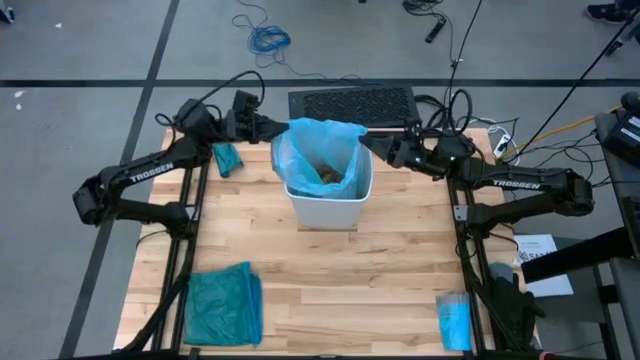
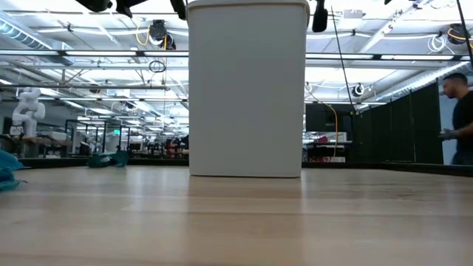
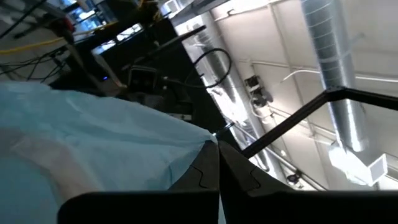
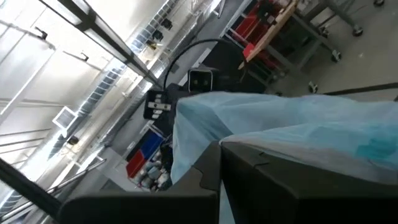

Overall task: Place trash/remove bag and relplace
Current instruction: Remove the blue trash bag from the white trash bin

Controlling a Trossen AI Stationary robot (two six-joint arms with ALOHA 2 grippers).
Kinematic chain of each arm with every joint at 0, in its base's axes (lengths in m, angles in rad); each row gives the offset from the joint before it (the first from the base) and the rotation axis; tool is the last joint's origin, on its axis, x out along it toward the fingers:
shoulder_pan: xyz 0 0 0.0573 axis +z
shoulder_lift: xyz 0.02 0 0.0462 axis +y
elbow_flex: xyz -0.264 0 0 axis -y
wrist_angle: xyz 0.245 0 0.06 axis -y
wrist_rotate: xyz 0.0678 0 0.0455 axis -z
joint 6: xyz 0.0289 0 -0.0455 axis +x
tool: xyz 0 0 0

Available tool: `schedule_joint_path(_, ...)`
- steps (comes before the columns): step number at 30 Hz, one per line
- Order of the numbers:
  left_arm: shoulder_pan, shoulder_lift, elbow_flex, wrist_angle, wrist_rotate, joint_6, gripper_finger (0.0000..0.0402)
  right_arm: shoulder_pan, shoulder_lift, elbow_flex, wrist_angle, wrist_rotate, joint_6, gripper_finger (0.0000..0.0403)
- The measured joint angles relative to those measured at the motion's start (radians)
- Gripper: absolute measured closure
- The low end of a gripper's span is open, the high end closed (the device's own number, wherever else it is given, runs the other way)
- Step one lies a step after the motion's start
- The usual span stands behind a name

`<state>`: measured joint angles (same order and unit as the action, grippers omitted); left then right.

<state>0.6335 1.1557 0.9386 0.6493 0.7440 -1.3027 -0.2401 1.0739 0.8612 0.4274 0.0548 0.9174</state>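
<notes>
While the white bin is sitting at table centre, you are seeing the pale blue bag lining it, with brown trash lying inside. Your left gripper is pinching the bag's rim at ten o'clock, jaws closed on the plastic; your right gripper is clamping it at two o'clock.

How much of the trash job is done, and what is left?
Done: brown trash already lies inside the blue bag in the white bin. In hand: the left gripper and right gripper pinch the bag's top edges, shut. Left: lifting it out and fitting a new bag.
</notes>
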Motion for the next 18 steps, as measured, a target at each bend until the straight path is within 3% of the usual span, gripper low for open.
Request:
schedule_joint_path(11,0.079,-0.001,0.0,-0.005,0.029,-0.019,0.0402,0.0,0.0,0.0,-0.042,0.022,-0.059,0.0403)
schedule_joint_path(18,0.104,-0.001,-0.001,0.149,-0.051,-0.024,0.0402,0.0,0.0,0.0,-0.078,0.023,-0.048,0.0403)
